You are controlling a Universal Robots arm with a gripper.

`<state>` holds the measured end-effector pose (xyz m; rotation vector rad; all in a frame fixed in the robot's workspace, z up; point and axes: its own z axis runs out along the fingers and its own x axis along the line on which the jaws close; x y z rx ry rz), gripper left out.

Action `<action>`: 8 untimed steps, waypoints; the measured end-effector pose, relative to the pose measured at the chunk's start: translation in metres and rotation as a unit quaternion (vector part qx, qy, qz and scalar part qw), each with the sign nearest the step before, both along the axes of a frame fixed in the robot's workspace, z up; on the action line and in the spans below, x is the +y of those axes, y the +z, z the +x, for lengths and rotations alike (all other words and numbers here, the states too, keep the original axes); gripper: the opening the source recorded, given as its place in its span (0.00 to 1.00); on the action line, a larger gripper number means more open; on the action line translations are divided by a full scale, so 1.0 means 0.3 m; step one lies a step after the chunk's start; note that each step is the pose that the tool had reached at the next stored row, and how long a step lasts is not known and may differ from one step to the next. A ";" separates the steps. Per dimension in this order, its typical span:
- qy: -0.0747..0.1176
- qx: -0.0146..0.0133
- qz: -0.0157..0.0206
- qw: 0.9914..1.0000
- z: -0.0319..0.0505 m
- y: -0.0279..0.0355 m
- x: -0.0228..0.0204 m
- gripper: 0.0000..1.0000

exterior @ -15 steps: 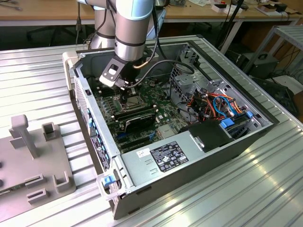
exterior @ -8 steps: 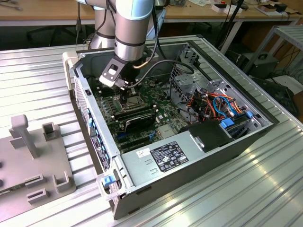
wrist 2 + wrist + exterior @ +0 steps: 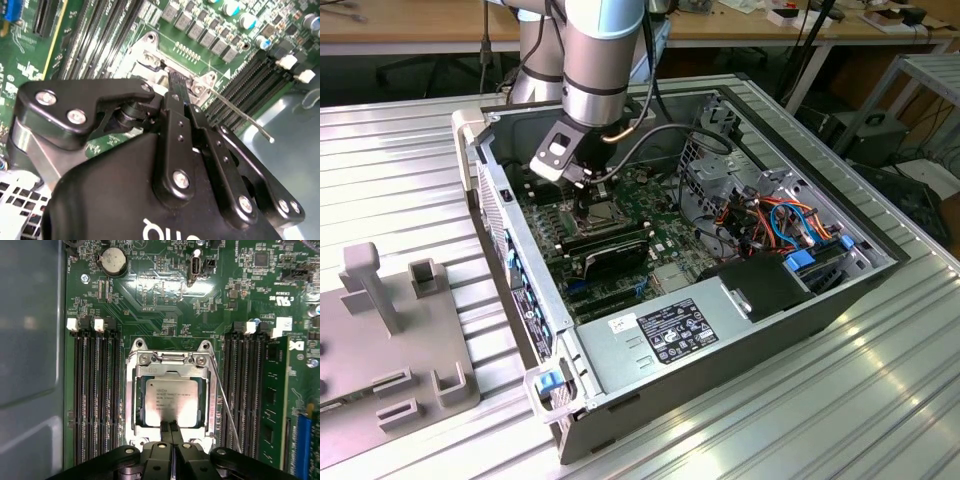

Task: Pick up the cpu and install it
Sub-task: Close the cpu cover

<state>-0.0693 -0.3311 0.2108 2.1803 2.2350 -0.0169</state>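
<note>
The cpu (image 3: 171,401), a flat grey square chip, lies flat in the metal-framed socket (image 3: 131,390) on the green motherboard (image 3: 150,285). My gripper (image 3: 170,426) has its two black fingers pressed together, with the tips over the cpu's near edge and nothing between them. The second wrist view has the gripper (image 3: 176,82) over the socket (image 3: 150,60), fingers (image 3: 172,107) side by side. In the exterior view the gripper (image 3: 588,188) reaches down into the open computer case (image 3: 720,330), above the motherboard (image 3: 660,180).
A thin metal socket lever (image 3: 225,405) runs slanted beside the socket. Black memory slots (image 3: 95,390) flank the socket on both sides, and a green memory stick (image 3: 272,400) stands in one. The case walls, a power supply (image 3: 670,335) and cable bundles (image 3: 770,220) crowd the arm.
</note>
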 end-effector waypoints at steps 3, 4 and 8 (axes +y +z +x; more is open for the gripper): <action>0.000 0.000 -0.001 1.000 0.000 0.023 0.000 0.11; 0.000 0.000 -0.001 1.000 0.000 0.028 0.000 0.11; 0.000 0.000 -0.001 1.000 0.000 0.055 0.000 0.11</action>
